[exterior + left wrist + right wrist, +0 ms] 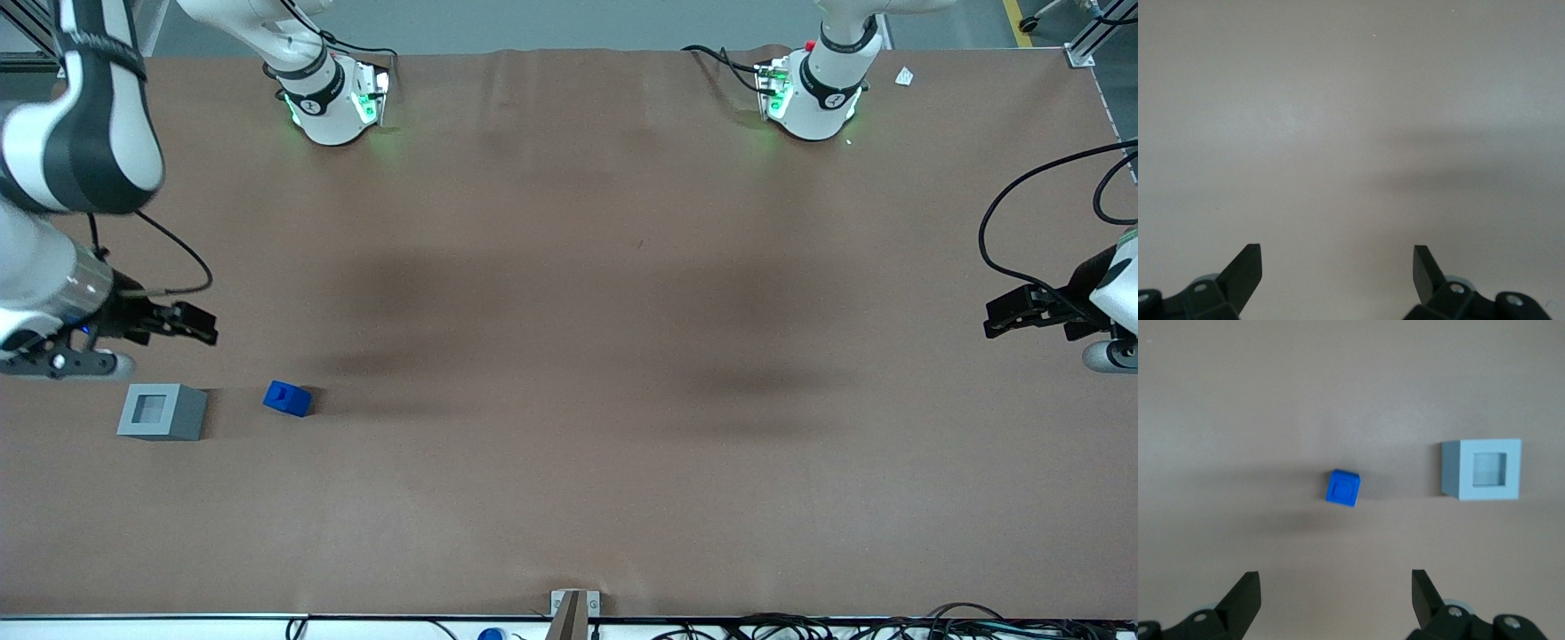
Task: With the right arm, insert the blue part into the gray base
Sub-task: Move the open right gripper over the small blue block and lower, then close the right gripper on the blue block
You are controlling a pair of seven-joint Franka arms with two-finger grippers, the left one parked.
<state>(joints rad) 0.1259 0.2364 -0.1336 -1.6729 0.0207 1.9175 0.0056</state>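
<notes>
On the brown bench (569, 356), nothing is done yet: the right arm (53, 178) hangs at its own end, above the gray base (163, 412), recess empty. The gripper (1335, 600), fingers (1245, 593) spread and empty, hovers near the blue part (1343, 487), which lies beside the base, apart. Grasp and insertion remain.

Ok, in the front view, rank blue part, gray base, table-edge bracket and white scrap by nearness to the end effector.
1. Gray base, then blue part, both nearer the camera than the open end effector.
2. Bracket, at the table's camera edge.
3. Scrap, toward the parked arm's end.
</notes>
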